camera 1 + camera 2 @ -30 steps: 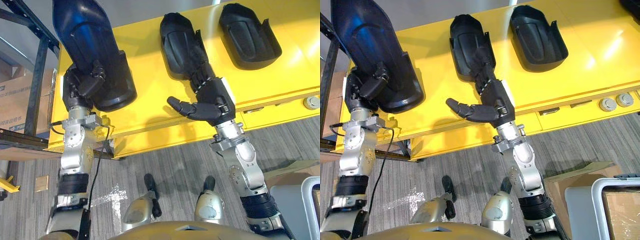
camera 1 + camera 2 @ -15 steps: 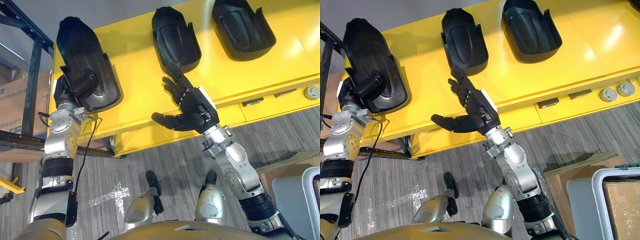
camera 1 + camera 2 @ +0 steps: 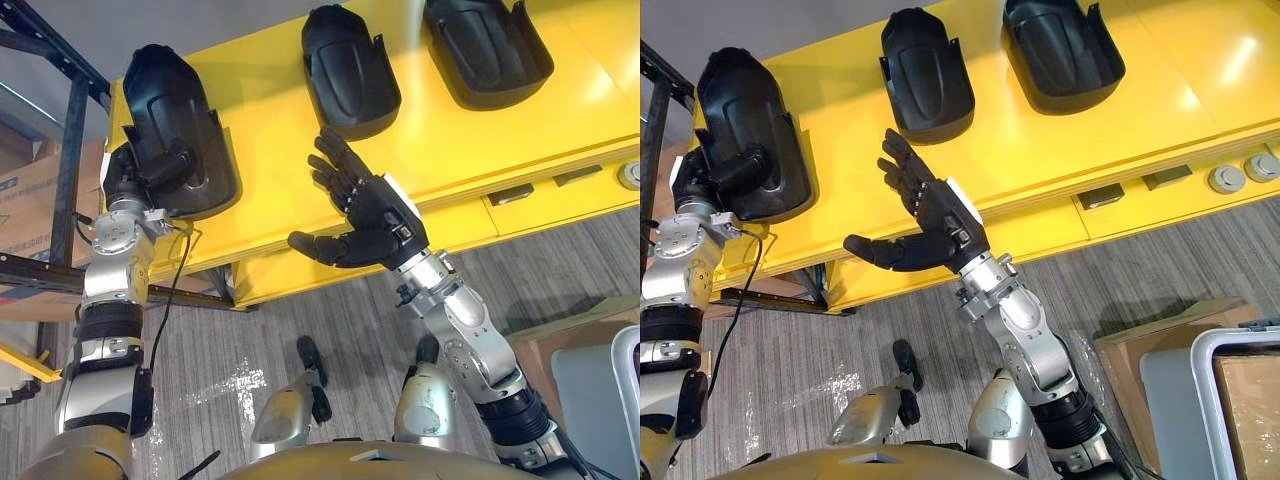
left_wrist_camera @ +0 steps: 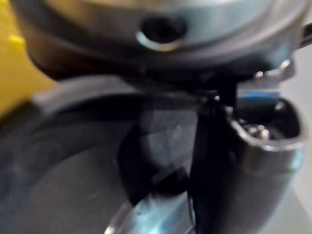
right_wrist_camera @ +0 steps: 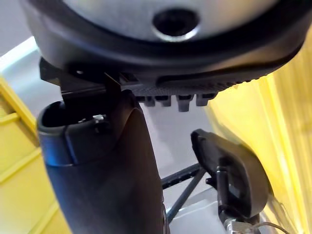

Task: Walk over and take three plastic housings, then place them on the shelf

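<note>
Three black plastic housings show over the yellow table (image 3: 270, 180). My left hand (image 3: 140, 172) is shut on the near end of the left housing (image 3: 178, 130), holding it over the table's left end; whether it rests on the table I cannot tell. The middle housing (image 3: 350, 60) and the right housing (image 3: 487, 45) lie hollow side up at the table's far side. My right hand (image 3: 938, 222) hangs open above the table's front edge, fingers spread, apart from the middle housing and holding nothing. The right wrist view also shows the left housing (image 5: 233, 181).
A black metal shelf frame (image 3: 68, 150) stands left of the table, with cardboard boxes (image 3: 22, 195) behind it. A cardboard box (image 3: 1145, 350) and a grey crate (image 3: 1230, 400) sit on the floor at the lower right. Round knobs (image 3: 1240, 172) stick out of the table's front.
My right hand has drawn back from the middle housing to the table's front edge, still open. My left hand has brought its housing down from near the camera to the table's left end.
</note>
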`<state>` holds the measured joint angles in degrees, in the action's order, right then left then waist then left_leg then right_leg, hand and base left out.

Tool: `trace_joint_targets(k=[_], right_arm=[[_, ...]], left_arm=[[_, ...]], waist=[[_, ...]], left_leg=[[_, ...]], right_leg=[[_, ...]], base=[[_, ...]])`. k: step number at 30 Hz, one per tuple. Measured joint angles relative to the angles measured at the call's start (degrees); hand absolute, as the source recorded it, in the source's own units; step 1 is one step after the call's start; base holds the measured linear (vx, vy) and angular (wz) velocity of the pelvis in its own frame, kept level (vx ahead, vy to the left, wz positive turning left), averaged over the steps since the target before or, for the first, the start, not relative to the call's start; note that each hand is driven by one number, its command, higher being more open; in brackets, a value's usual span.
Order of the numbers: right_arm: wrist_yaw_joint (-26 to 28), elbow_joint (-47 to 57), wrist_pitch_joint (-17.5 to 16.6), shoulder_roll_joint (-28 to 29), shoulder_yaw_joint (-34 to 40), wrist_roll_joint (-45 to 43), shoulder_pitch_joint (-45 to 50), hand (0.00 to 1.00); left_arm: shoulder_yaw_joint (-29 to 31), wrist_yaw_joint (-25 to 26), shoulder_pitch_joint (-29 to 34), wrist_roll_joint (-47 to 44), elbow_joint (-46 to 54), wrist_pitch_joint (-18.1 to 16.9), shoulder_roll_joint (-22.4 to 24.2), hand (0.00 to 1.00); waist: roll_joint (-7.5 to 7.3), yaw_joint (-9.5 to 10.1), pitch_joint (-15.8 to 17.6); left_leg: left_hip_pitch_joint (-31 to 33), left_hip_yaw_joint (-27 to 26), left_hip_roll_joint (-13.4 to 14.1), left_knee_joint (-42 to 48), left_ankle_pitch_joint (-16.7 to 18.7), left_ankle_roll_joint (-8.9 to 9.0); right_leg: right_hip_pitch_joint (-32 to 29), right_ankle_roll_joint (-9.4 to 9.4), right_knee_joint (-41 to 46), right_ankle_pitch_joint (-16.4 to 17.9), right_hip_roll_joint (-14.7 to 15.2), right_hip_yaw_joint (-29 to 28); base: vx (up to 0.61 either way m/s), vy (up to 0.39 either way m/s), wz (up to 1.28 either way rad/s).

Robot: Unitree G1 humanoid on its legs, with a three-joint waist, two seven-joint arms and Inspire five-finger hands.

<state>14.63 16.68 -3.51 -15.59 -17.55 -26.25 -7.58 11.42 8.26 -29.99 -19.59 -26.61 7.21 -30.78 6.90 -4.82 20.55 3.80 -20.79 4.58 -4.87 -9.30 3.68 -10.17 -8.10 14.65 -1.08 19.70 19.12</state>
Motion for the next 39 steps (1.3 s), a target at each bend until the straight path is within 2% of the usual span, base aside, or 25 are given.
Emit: trace_joint_targets(k=[6,17,26,29,30,33,36,39], right_arm=[[-0.1,0.0,0.0,0.1,0.1,0.0,-0.1,1.00],[-0.6,0.0,0.0,0.8,0.1,-1.3,-0.3,1.00],[0.2,-0.1,-0.9,0.9,0.0,-1.3,1.3,1.00],[0.4,-0.9,-1.2,0.9,-0.5,-1.3,2.6,1.00],[0.4,-1.2,-1.2,0.9,-0.9,-1.3,2.7,1.00],[0.9,-3.8,-1.3,1.2,-2.3,-1.2,3.2,1.00],[1.2,-4.2,-2.4,2.2,-3.8,-1.2,4.7,1.00],[1.2,-4.2,-3.4,2.3,-4.6,-1.1,4.8,1.00]], left_arm=[[-1.9,4.0,-1.7,2.2,-0.9,-1.3,0.0,1.00],[-2.3,4.9,-1.9,2.2,-0.8,-4.5,0.1,1.00],[-2.4,4.5,-0.9,4.0,0.7,-4.6,0.1,1.00],[-1.9,6.4,-0.8,3.4,6.6,-5.3,0.0,1.00],[-1.7,6.6,-0.8,3.4,7.6,-5.8,0.0,1.00],[-1.4,7.2,-0.5,3.4,12.7,-8.4,0.0,1.00],[-1.4,10.3,-0.5,3.9,18.2,-11.5,0.0,1.00],[-1.4,12.5,-0.5,5.0,20.7,-12.4,0.0,1.00]], waist=[[-0.45,-0.11,0.8],[-1.12,-0.06,1.9],[-1.19,-0.03,1.7],[-1.26,0.09,1.5],[-1.25,0.09,1.1],[-1.37,0.12,-2.7],[-1.37,0.30,-5.8],[-0.92,0.04,-8.0]], left_leg=[[0.7,-0.1,-0.1,0.0,-0.8,-0.48],[0.3,-0.1,-0.1,0.0,-0.8,-0.49],[-2.8,0.1,0.3,0.0,-0.3,-0.08],[-4.3,0.3,0.4,0.0,0.1,0.01],[-4.4,0.3,0.4,0.0,0.2,0.03],[-4.4,0.4,0.7,0.0,0.4,0.25],[-5.5,0.5,1.2,0.0,0.5,0.41],[-6.5,0.5,1.7,0.0,0.8,0.84]], right_leg=[[-1.0,-0.42,0.3,-0.3,0.0,-0.3],[-0.6,-0.44,0.3,-0.3,-0.1,-0.3],[3.7,-0.73,-1.9,-0.6,-1.0,0.5],[6.5,-1.02,-4.1,-1.3,-1.4,1.2],[6.9,-1.09,-4.6,-1.4,-1.5,1.4],[8.7,-1.12,-7.6,-2.5,-2.3,2.5],[11.1,-1.10,-9.8,-2.8,-3.1,3.5],[12.9,-1.03,-11.0,-3.0,-3.7,4.2]], base=[[0.02,-0.035,-0.01],[0.02,-0.027,0.00],[0.02,-0.026,-0.01],[0.04,-0.010,0.03],[0.05,-0.008,0.01],[0.08,-0.022,0.07],[0.08,-0.039,0.05],[0.02,-0.018,0.02]])
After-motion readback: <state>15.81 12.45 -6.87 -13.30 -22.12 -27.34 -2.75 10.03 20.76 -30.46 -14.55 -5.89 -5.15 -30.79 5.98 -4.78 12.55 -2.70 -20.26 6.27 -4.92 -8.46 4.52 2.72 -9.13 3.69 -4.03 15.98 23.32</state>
